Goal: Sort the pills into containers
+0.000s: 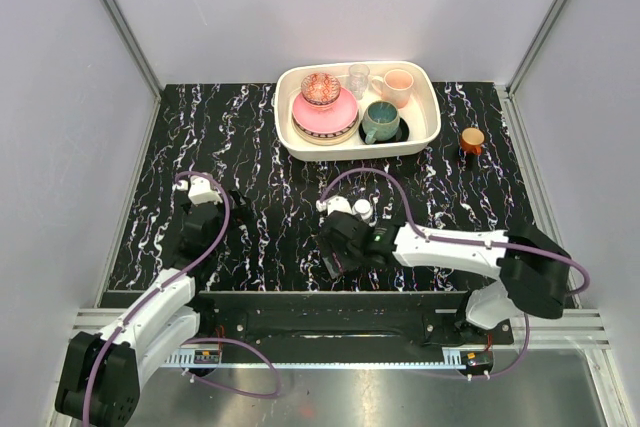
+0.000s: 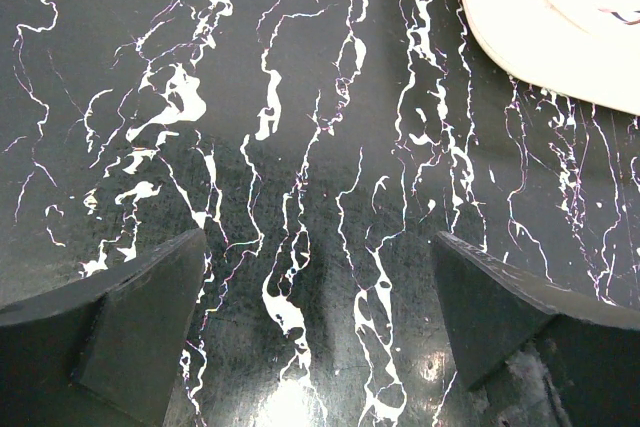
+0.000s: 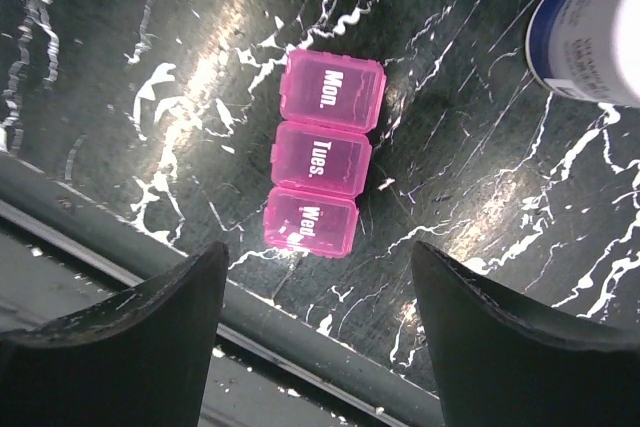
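The pill box (image 3: 318, 159) is spotted by the tabletop's (image 3: 120, 37) near edge, just ahead of the spread right claw (image 3: 320, 282), long axis running away from it, while the left claw (image 2: 320, 257), likewise spread, is held farther off.

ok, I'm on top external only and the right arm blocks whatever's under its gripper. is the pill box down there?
Observer: Yes. The right wrist view shows the pink pill box lying flat on the table, in line with the gap of the open right gripper. Neither finger touches it.
Operator: open or shut?
Observer: All three lids, marked Mon., Tues. and Wed., look shut.
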Available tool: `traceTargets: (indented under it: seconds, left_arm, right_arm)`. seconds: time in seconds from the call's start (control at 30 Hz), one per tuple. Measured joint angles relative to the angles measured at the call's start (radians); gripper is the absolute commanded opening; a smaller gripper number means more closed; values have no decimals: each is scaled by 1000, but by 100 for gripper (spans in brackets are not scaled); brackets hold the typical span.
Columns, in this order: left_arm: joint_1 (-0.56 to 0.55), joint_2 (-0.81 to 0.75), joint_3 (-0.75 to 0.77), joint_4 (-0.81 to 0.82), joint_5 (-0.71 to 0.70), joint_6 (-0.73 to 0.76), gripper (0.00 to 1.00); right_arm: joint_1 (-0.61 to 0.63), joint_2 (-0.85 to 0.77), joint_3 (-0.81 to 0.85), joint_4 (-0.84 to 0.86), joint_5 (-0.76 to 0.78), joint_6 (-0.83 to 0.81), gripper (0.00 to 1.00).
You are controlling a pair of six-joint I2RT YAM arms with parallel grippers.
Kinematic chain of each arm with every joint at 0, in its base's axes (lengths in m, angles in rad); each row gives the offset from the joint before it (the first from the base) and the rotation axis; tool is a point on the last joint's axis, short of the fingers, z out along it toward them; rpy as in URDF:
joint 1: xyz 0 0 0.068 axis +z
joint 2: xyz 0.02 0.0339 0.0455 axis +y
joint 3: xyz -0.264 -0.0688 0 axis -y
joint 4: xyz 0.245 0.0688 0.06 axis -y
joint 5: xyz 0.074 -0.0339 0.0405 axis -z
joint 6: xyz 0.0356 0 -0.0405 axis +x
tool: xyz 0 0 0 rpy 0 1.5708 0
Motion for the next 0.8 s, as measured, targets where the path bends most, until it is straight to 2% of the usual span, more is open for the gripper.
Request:
traceTargets:
  seconds: [0.17,0.6,0.8]
  left_arm:
    - [0,0,0,0,0,0,99]
    - [0,0,0,0,0,0,99]
    - [0,0,0,0,0,0,99]
  right_arm:
    - [25,75,0,-11,17,17,80]
    - [28,154,1,22,17,47,74]
    - [28,180,5,34,18,78,67]
